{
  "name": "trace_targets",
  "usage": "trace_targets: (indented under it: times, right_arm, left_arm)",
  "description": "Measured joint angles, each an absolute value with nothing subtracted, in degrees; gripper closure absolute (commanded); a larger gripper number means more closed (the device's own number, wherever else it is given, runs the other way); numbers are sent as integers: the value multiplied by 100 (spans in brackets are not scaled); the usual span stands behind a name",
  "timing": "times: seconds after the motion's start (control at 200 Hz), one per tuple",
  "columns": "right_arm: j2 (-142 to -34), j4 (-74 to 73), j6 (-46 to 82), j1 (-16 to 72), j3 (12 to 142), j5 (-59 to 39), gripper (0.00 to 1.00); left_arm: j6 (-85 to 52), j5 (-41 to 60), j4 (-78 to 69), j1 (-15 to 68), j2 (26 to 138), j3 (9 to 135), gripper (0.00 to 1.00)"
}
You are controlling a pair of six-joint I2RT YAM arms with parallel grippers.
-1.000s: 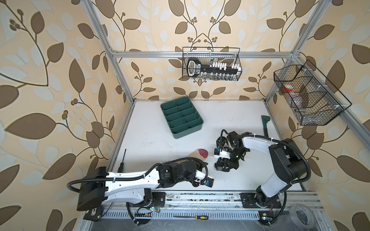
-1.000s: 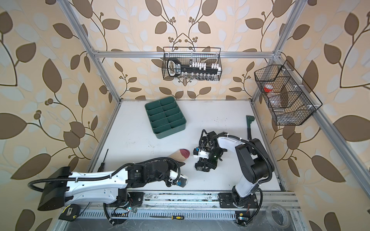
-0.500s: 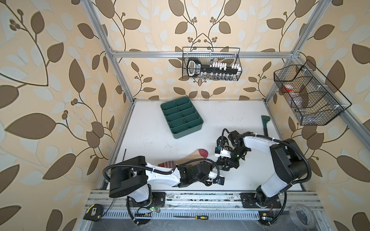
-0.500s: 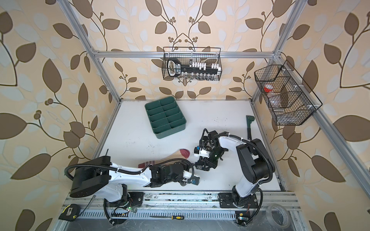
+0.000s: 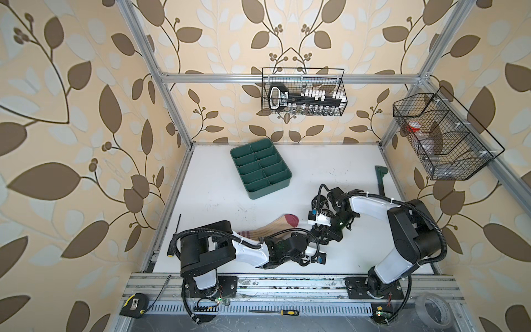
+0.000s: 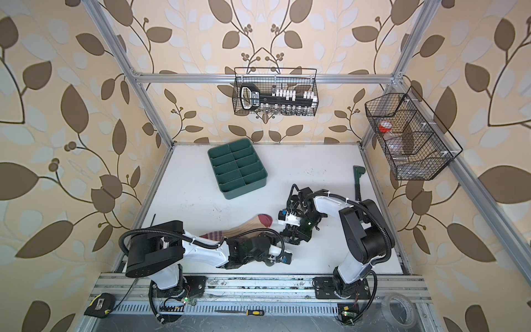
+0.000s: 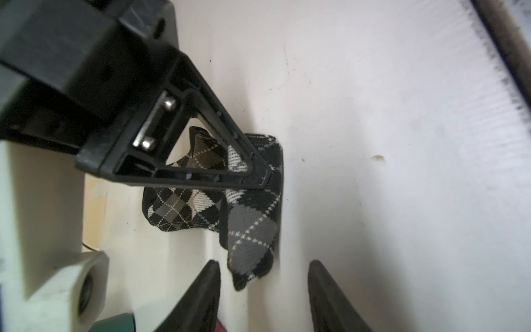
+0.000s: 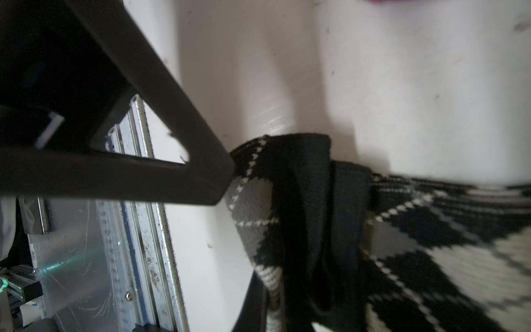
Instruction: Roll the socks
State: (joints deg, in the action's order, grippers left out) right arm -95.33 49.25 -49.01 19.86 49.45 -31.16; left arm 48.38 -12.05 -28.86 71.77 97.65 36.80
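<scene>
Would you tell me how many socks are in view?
2. The beige sock lies partly hidden by the left arm; the argyle sock is pinched in the right gripper. More could be hidden.

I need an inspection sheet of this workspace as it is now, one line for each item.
Surface: white table, scuffed.
Job's things: argyle sock bunched; beige sock flat, partly under the left arm.
Clutter: green compartment tray; green and black tool at the table's edge.
End effectors: right end effector shut on argyle sock; left end effector open, jaws either side of its loose end.
Cables: black hoses looped on both arms.
Surroundings: back wire basket, side wire basket, tape measure, screwdriver, tape roll.
</scene>
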Motion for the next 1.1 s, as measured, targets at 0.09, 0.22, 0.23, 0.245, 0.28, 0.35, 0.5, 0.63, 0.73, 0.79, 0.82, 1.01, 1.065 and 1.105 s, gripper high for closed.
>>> trace_targets:
  times: [0.09, 0.22, 0.23, 0.245, 0.28, 0.35, 0.5, 0.63, 0.73, 0.79, 0.82, 1.01, 1.065, 1.105]
  right_arm:
    - [-9533, 4917, -4890, 1994, 4945, -3116, 100]
    - [-9533, 4895, -4890, 2025, 4939, -3114, 100]
    - [-9533, 4893, -4890, 2025, 4939, -3114, 100]
    - [-9533, 4890, -4890, 2029, 4939, -3114, 100]
    - [-9533, 4886, -4888, 2038, 4939, -3114, 100]
    - [-9533, 4882, -4888, 2060, 4936, -3114, 100]
    - [-9531, 4871, -4888, 2088, 4934, -3109, 100]
    - [-9531, 4864, -4886, 2088, 4930, -3111, 100]
    - [-9531, 4864, -4866, 2088, 4928, -3100, 100]
    - [-9531, 4858, -4827, 2088, 4923, -3081, 100]
    - [-9524, 4842, -4788, 2088, 4917, -3074, 99]
    - [-9181, 4624, -4517, 2132, 4772, -2849, 69]
    - [-8906, 4506, -4504, 2139, 4689, -2733, 53]
    - [-8615, 4421, -4425, 2137, 4609, -2641, 50]
  left_arm:
    - [4770, -1197, -2915, 7120, 9889, 3763, 56]
    - [4683, -1179, -2934, 7078, 10031, 3848, 61]
    - [4650, -1177, -2932, 7078, 10047, 3859, 61]
    - [4652, -1177, -2934, 7076, 10060, 3868, 61]
    - [4624, -1173, -2939, 7076, 10092, 3892, 61]
    - [4567, -1157, -2943, 7076, 10143, 3916, 62]
    - [4438, -1157, -3022, 7076, 10259, 3968, 65]
    - [4276, -1151, -3013, 7076, 10291, 4021, 81]
    - [4150, -1120, -2974, 7076, 10302, 4086, 94]
    - [4069, -1094, -2928, 7076, 10304, 4106, 100]
    - [3994, -1081, -2897, 7074, 10304, 4119, 100]
    - [3632, -941, -2685, 7028, 10304, 4237, 100]
    - [3527, -902, -2593, 7013, 10304, 4285, 100]
    - [3439, -878, -2504, 7008, 10304, 4327, 100]
